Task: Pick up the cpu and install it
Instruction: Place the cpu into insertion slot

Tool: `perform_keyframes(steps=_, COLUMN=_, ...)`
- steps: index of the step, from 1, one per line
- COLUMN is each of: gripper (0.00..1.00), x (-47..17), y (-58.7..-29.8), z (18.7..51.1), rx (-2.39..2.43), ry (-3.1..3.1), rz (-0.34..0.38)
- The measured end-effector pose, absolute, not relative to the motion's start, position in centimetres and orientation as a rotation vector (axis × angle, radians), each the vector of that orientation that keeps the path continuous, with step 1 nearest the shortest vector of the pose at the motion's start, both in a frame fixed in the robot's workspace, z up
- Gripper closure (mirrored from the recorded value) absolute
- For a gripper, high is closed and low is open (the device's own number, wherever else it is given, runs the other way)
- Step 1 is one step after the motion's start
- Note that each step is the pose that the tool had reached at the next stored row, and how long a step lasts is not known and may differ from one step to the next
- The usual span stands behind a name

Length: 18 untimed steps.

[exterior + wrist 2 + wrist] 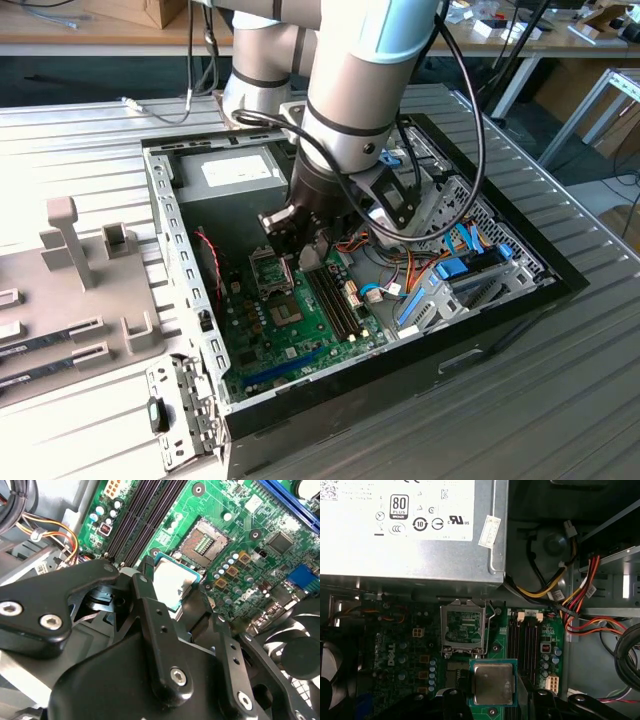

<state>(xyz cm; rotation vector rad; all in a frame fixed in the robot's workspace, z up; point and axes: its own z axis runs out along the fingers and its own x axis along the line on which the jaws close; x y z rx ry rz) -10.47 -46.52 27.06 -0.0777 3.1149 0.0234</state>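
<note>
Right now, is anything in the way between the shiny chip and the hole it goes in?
No, nothing visible. The gripper holds the cpu over the board, close beside the socket, and the socket's contacts lie bare.

Arm angled steeply down, wrist approx vertical; gripper points down, fingers clamped on opp. sides of cpu, held flat.

Dull silver on top, thin blue-green rim: that's the flat square metal cpu. Matte black gripper fingers. Bright green all over the flat motherboard, black on its long narrow memory slots. Pale grey boxy metal power supply, and red, orange and yellow in the thin cable bundle.
</note>
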Motion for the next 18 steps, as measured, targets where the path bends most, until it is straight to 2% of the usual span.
perform_keyframes(steps=18, gripper=0.53, x=-12.6, y=-46.6, z=24.8, rx=-0.072, ry=3.115, rz=0.012)
